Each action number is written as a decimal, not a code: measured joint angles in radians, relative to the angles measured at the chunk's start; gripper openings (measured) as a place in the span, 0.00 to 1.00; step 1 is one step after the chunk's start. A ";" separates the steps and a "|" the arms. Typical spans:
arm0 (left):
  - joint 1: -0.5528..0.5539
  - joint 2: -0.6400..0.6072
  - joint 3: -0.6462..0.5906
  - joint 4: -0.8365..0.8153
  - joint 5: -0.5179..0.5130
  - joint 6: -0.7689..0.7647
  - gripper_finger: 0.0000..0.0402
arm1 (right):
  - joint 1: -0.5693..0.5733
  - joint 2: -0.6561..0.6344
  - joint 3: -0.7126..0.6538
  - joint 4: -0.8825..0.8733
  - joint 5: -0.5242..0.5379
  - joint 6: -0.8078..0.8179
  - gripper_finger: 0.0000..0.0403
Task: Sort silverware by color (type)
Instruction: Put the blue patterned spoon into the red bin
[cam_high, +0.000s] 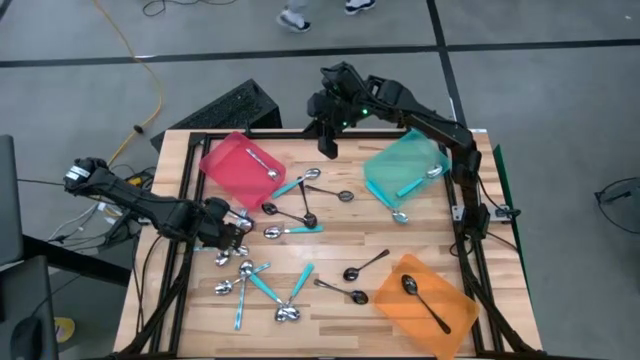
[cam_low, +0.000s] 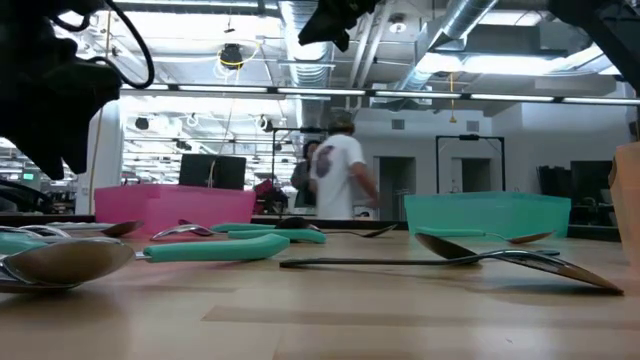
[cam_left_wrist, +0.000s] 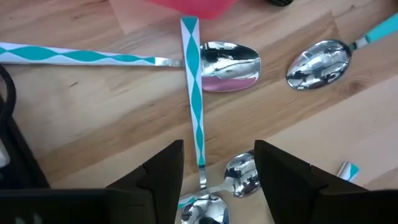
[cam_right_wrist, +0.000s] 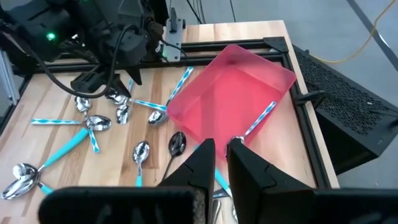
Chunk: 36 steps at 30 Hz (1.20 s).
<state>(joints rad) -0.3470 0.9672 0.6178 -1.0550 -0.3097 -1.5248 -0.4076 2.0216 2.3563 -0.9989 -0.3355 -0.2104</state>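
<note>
I've got my left gripper (cam_left_wrist: 217, 180) low over the spoon cluster near the table's (cam_high: 420, 245) left edge, fingers spread. The teal-handled spoon (cam_left_wrist: 194, 93) runs lengthwise straight out between them, its bowl right beneath. My right gripper (cam_high: 328, 146) hangs at the far edge, fingers almost together, nothing held.
</note>
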 joint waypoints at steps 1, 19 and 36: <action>0.001 0.000 0.000 0.000 -0.001 0.002 0.45 | 0.000 0.000 0.000 0.000 0.000 0.000 0.17; 0.012 0.262 0.000 0.111 0.017 0.053 0.44 | -0.002 0.000 0.000 -0.004 0.000 -0.003 0.17; 0.141 0.354 -0.087 0.277 0.142 0.192 0.28 | -0.002 0.000 0.000 -0.054 0.000 -0.008 0.17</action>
<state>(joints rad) -0.2057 1.3211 0.5312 -0.7776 -0.1678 -1.3327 -0.4095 2.0212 2.3558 -1.0526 -0.3355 -0.2188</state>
